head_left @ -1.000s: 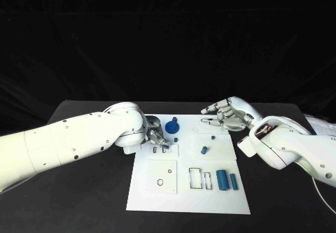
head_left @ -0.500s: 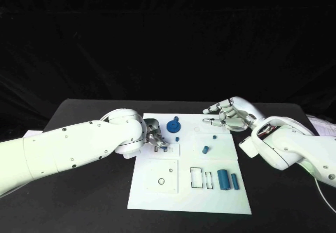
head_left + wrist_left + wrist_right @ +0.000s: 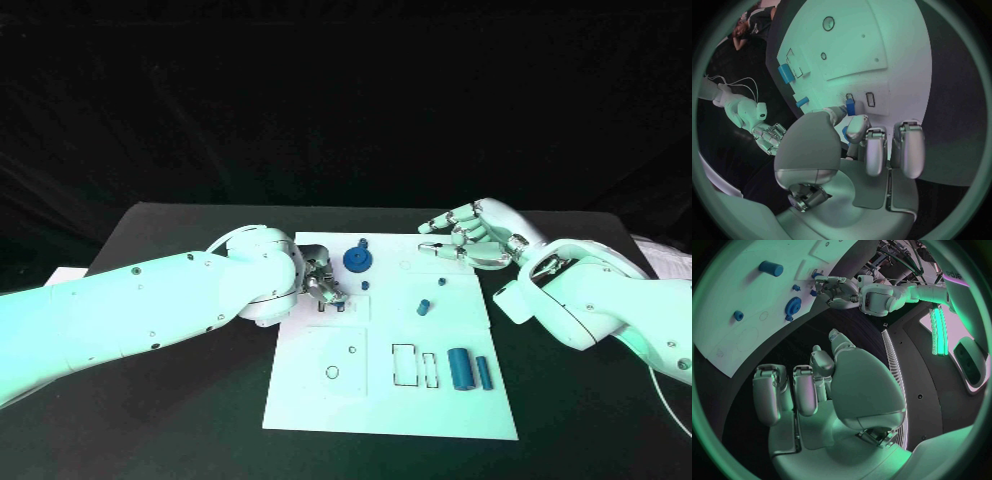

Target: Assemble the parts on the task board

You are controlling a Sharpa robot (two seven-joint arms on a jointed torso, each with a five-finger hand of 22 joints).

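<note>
Spanning the middle of the black table (image 3: 173,230), the white task board (image 3: 433,420) runs lengthwise from twelve toward six o'clock, laid flat so both arms can reach its sockets. The left hand (image 3: 320,283) hovers over the board's nine o'clock edge, low over two small rectangular slots (image 3: 861,99); in the left wrist view it pinches a small blue part (image 3: 850,106) between thumb and a fingertip, the other fingers curled beside it. That part looks stubby and oblong, its long axis standing roughly upright, lower end aimed into the nearer slot, probably so it can be pressed straight down. The right hand (image 3: 473,234) waits at the board's two o'clock corner, empty, fingers loosely spread, seemingly kept clear of the work. Near five o'clock two blue cylinders (image 3: 460,369) lie side by side, long axes running twelve to six, beside outlined recesses. A blue gear (image 3: 356,262) sits flat near twelve o'clock, and a small blue peg (image 3: 423,308) stands slightly tilted at the centre.
</note>
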